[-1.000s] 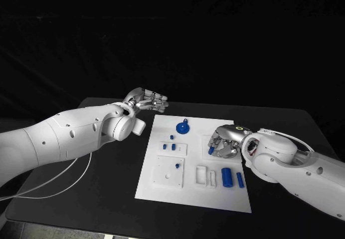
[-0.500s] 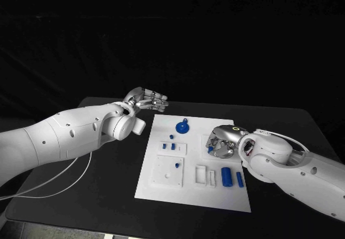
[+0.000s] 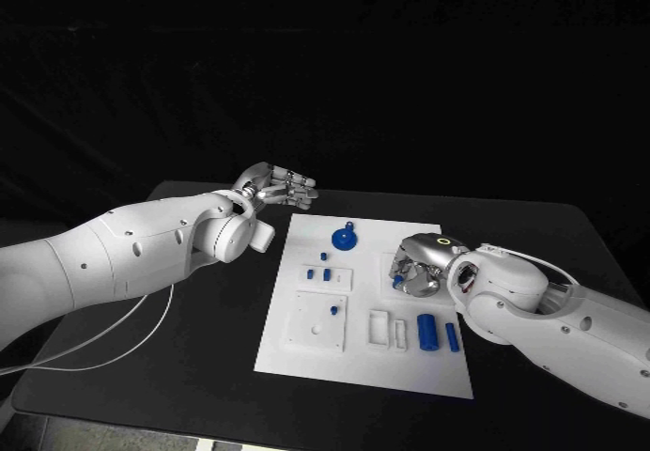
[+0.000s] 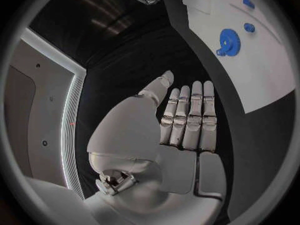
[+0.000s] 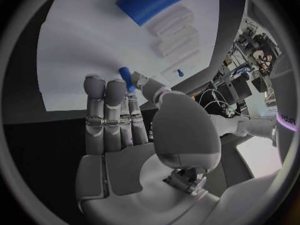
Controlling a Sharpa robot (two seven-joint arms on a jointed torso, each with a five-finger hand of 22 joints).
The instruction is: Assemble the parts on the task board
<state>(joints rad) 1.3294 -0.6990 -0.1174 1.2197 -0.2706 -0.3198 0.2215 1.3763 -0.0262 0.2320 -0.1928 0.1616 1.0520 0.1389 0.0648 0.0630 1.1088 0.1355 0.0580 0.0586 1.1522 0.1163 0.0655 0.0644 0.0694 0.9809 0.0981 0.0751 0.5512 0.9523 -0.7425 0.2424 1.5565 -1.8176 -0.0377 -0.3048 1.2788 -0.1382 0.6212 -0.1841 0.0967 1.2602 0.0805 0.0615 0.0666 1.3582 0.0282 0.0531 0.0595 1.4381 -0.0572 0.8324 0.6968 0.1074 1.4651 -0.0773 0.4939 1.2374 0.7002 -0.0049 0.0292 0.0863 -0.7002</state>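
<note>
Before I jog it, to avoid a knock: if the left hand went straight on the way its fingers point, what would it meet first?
Probably nothing: the left hand points over bare black table beside the task board. Depth is unclear.

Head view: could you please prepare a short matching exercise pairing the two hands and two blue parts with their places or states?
Things:
1. left hand
2. right hand
3. blue gear
4. thick blue cylinder

Places or states:
A. lies flat near the task board's near edge
B. pinches a small blue peg
C. over the black table, off the board, holding nothing
D. at the board's far end

Pairs: 1-C, 2-B, 3-D, 4-A
</note>
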